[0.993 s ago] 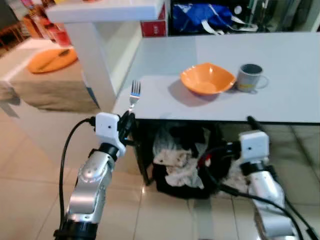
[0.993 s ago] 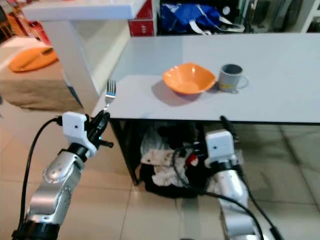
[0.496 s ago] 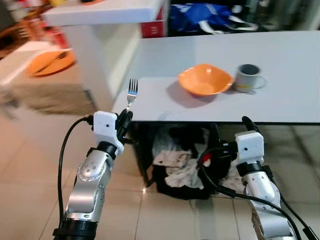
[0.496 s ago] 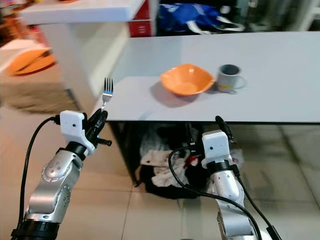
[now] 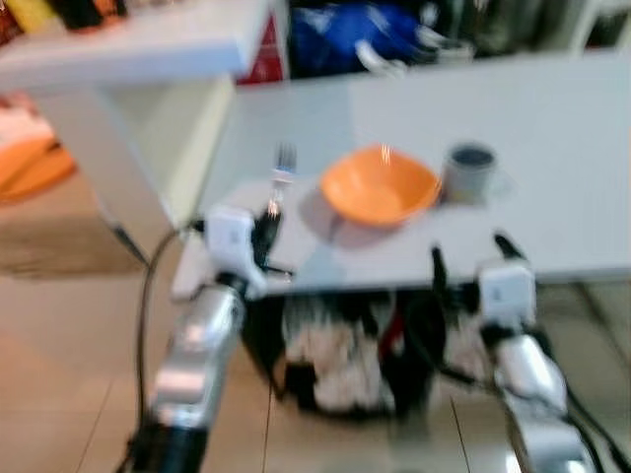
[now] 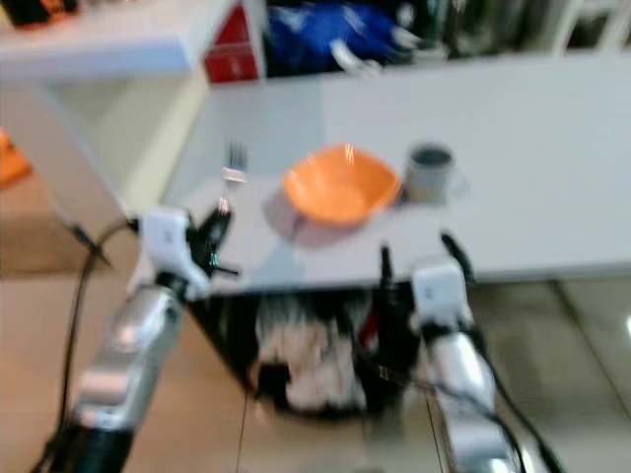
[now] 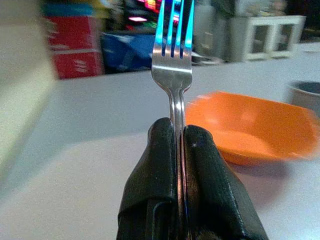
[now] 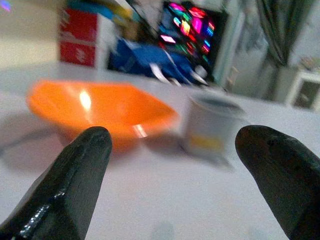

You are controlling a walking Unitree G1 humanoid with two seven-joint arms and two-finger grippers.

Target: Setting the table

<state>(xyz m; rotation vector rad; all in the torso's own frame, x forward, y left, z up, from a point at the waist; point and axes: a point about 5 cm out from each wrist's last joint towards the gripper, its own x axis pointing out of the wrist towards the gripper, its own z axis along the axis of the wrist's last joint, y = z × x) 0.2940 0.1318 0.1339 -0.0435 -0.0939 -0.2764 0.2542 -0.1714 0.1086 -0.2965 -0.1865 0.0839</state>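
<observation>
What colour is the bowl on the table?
Orange. The bowl shows best in the left wrist view, beyond the fork.

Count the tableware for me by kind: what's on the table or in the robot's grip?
Forks: 1, in the left gripper
Bowls: 1, orange
Mugs: 1, grey
Total: 3

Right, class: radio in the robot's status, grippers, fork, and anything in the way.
Left gripper shut on fork, tines up, at table edge. Right gripper open, empty, facing bowl and mug. Nothing in the way.
</observation>
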